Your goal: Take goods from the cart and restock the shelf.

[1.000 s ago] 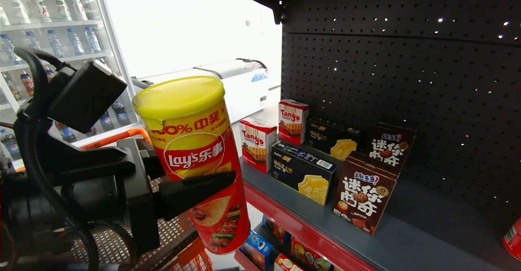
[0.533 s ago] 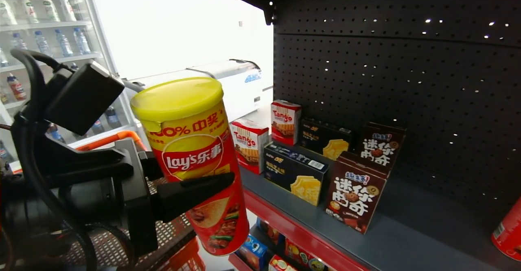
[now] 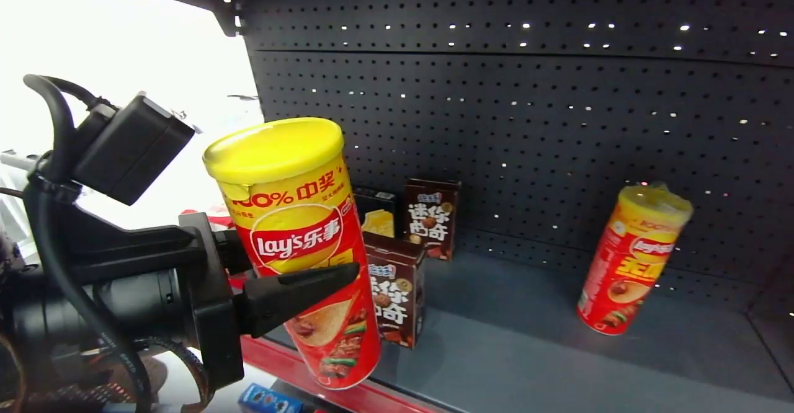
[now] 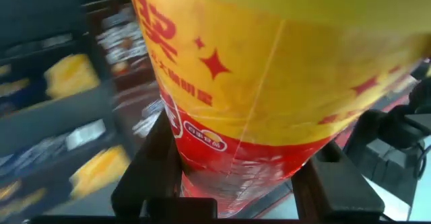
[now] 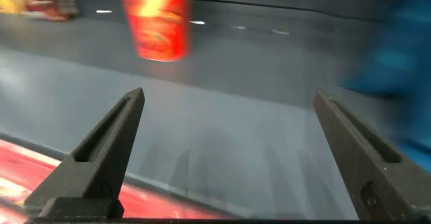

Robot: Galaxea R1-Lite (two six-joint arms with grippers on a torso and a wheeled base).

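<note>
Dark grey metal shelf board (image 3: 515,338) with black pegboard back wall (image 3: 496,121) has a wide bare stretch in the middle, and that looks like the drop zone. The tall red-and-yellow chip canister with yellow plastic lid (image 3: 291,171) is held in the left claw (image 3: 291,264), out in front of the shelf's left part. It leans a bit, with its lower end over the red front lip (image 3: 267,351). The left claw is closed around the canister's mid-body, one black finger across the front. Judgement: lift the base clear of the lip, carry it inward past the near dark brown cardboard snack box (image 3: 394,298), straighten it upright, then set it flat in the gap. It should go well apart from the matching red-and-yellow canister (image 3: 633,258) standing further right, and the claw should let go only once the base sits flat. The far brown box (image 3: 434,217) stands against the pegboard, out of the path. The right claw (image 5: 229,96) is wide open and holds nothing, over the bare shelf board. Hard to make out: the left claw's far finger is behind the canister. Cannot tell if the canister base touches the lip or hangs free. The near brown box is partly covered by the canister. A dark box with a yellow picture (image 3: 375,214) is mostly hidden. A blue smear at the right wrist view's edge is unidentifiable.
</note>
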